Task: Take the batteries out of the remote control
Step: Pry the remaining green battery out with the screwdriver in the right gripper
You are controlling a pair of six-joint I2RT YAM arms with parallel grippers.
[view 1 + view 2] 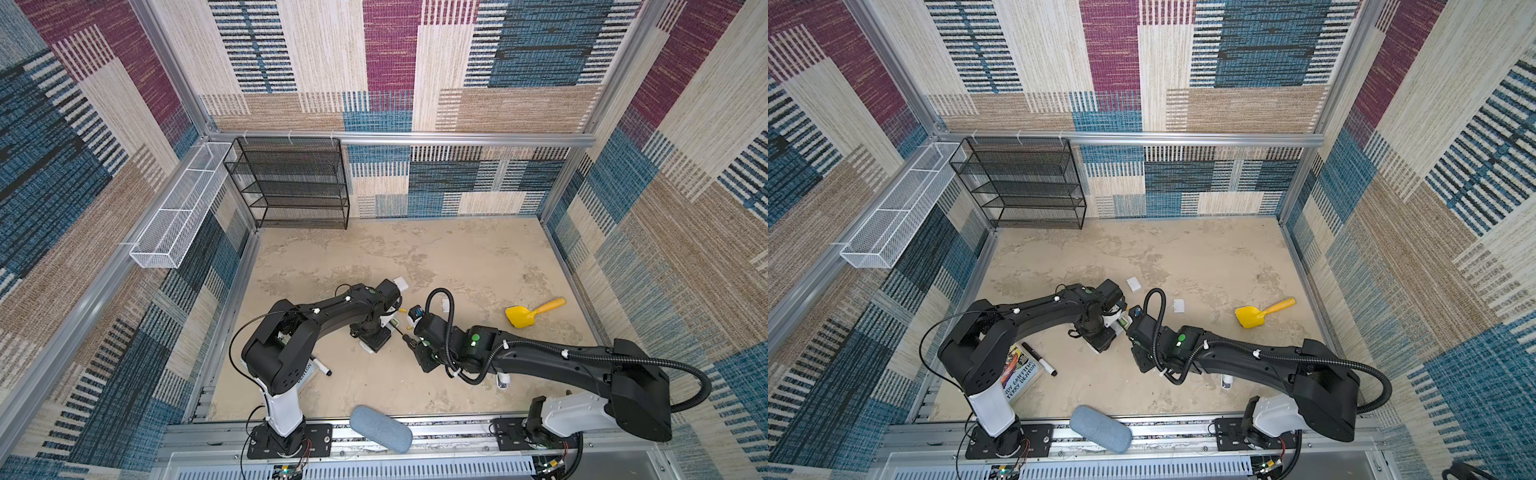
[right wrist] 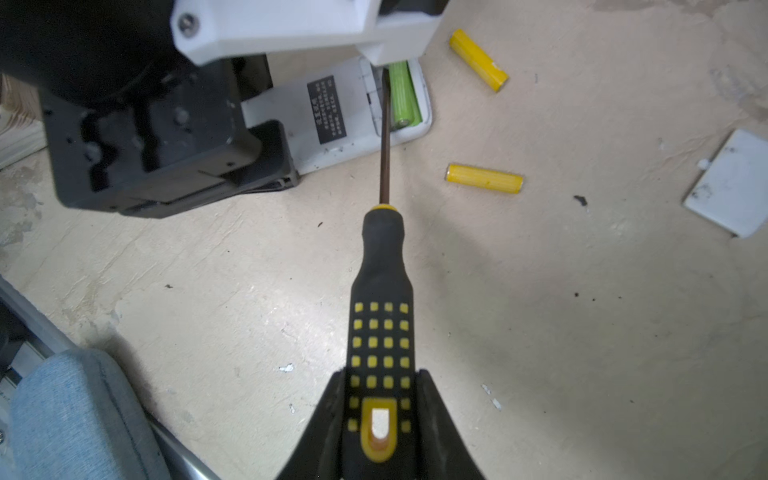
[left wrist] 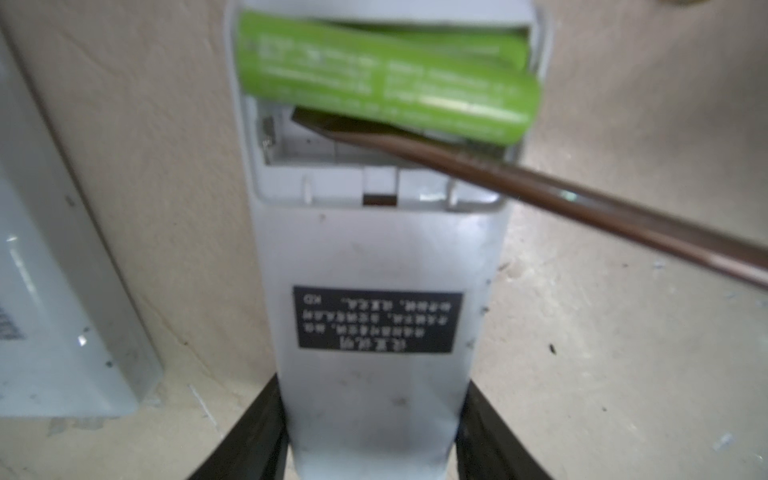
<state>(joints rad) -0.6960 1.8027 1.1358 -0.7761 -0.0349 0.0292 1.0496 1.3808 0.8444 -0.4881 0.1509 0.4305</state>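
Between the left fingers (image 3: 262, 436) the remote control (image 3: 374, 249) is clamped at the end opposite its battery bay, back side up. It appears to rest on the bench (image 2: 582, 332). At the end far from those fingers the bay is uncovered. Two green batteries (image 3: 386, 79) are seen in it. The one nearer the fingers is tilted, with one end raised over the bay rim; the one behind looks seated. Two yellow batteries (image 2: 484, 178) lie loose on the bench ahead of the right fingers (image 2: 322, 440), off to one side of the remote and apart from each other.

The right fingers are closed on the tail of the screwdriver (image 2: 382, 291) handle. The shaft runs straight out ahead of them, and the blade tip (image 3: 316, 120) is wedged under the tilted green cell.

Handling, as judged:
- The cells are taken to be light, rigid, smooth-sleeved cylinders, so slipping and rolling are expected.
- Contact spring load is better beaten by levering at the raised end than by pulling.
- Once a cell is clear of the bay, a hold across mid-barrel is advised.
- A cell may jump when it is freed.

Materials:
- The remote shell is hard grey-white plastic with thin walls at the bay rim and latch slot, which could be marred by the steel blade.
- The handle is black and rubbery-looking with yellow studs, so the hold on it is judged secure.
- The bench is flat, beige, mottled and scuffed.
- A flat white cover (image 2: 731, 187) lies well apart, ahead and to the side of the right fingers.
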